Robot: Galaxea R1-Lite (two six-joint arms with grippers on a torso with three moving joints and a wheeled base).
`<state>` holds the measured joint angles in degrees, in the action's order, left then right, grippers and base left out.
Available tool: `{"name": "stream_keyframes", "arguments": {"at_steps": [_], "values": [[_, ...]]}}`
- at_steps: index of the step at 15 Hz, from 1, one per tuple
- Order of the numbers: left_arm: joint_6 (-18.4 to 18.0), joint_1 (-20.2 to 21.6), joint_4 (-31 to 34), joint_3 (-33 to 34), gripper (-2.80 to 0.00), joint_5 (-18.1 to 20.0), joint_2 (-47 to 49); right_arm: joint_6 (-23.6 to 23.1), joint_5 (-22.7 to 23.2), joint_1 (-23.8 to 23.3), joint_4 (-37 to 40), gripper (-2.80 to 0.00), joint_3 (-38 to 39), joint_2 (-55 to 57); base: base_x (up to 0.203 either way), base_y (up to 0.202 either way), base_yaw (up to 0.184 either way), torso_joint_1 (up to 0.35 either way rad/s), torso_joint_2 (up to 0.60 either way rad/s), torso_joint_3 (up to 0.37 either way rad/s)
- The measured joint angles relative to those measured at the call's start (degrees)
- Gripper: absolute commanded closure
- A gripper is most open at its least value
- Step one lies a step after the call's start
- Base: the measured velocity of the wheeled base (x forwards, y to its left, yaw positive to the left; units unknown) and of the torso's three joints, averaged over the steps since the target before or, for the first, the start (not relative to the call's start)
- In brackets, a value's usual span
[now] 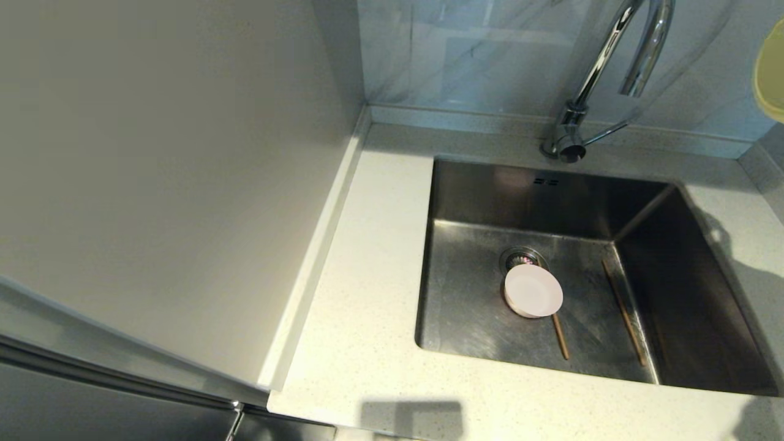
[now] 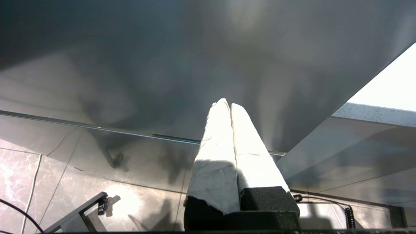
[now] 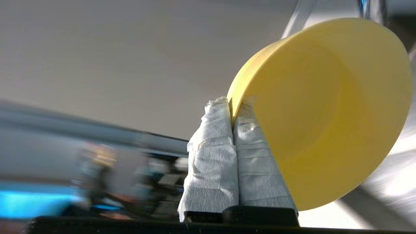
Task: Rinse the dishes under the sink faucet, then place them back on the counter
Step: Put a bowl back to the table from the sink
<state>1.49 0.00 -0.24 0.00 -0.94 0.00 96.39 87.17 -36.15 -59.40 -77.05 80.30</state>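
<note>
Yellow-green bowl [image 3: 325, 110] was held up in the air, tipped on its side, rim pinched between the two padded fingers [image 3: 213, 152] of the right gripper [image 3: 232, 109]. Fingers were nearly closed, only the thin bowl wall between their tips; one finger lay inside the bowl, the other outside. From the head view only a sliver of that bowl [image 1: 770, 70] showed at the far right edge, high up, beside the faucet [image 1: 612, 67] spout.

Pink bowl [image 1: 533, 290] sat on the sink [image 1: 484, 318] floor, touching the drain strainer [image 1: 520, 257]. One chopstick [image 1: 560, 335] ran right beneath the pink bowl, sticking out on both sides; the second chopstick [image 1: 623, 312] lay apart from it, further right, roughly parallel. Both were flat on the basin floor.

Counter [image 1: 361, 318] ran along the left and near sides of the sink.

Left gripper [image 2: 230, 104] hung low, off the counter, well away from the dishes. Its fingers [image 2: 216, 152] were pressed together tip to tip with nothing between them, pointing up at a dark cabinet panel [image 2: 195, 65]; tiled floor [image 2: 29, 175] showed below.
</note>
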Motion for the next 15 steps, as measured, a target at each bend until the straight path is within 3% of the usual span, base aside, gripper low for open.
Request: {"name": "stream_keyframes", "arguments": {"at_steps": [2, 4, 5, 7, 9, 12, 15], "values": [[0.0, 0.0, 0.0, 0.0, 0.00, 0.0, 0.0, 6.1, 0.0, -0.9, -8.5, 0.00, 0.0, -0.6, 0.000, 0.000, 0.000, 0.000, 0.00, 0.000], [0.0, 0.0, 0.0, 0.0, 0.00, 0.0, 0.0, 17.0, 0.0, 0.6, -4.2, 0.00, -7.6, -0.1, 0.000, 0.000, 0.000, 0.000, 0.00, 0.000], [0.0, 0.0, 0.0, 0.0, 0.00, 0.0, 0.0, 23.0, 0.0, 2.5, 1.7, 0.00, -11.8, 0.5, 0.000, 0.000, 0.000, 0.000, 0.00, 0.000], [0.0, 0.0, 0.0, 0.0, 0.00, 0.0, 0.0, 34.4, 0.0, 8.7, 21.3, 0.00, -16.1, 2.1, 0.000, 0.000, 0.000, 0.000, 0.00, 0.000], [0.0, 0.0, 0.0, 0.0, 0.00, 0.0, 0.0, 41.0, -0.1, 11.7, 37.7, 0.00, -13.2, 3.5, 0.000, 0.000, 0.000, 0.000, 0.00, 0.000], [0.0, 0.0, 0.0, 0.0, 0.00, 0.0, 0.0, 47.5, -0.1, 12.3, 55.2, 0.00, -7.8, 5.6, 0.000, 0.000, 0.000, 0.000, 0.00, 0.000], [-0.1, 0.0, 0.0, 0.0, 0.00, 0.0, 0.0, 49.7, -0.1, 10.7, 60.5, 0.00, -7.6, 7.3, 0.000, 0.000, 0.000, 0.000, 0.00, 0.000]]}}
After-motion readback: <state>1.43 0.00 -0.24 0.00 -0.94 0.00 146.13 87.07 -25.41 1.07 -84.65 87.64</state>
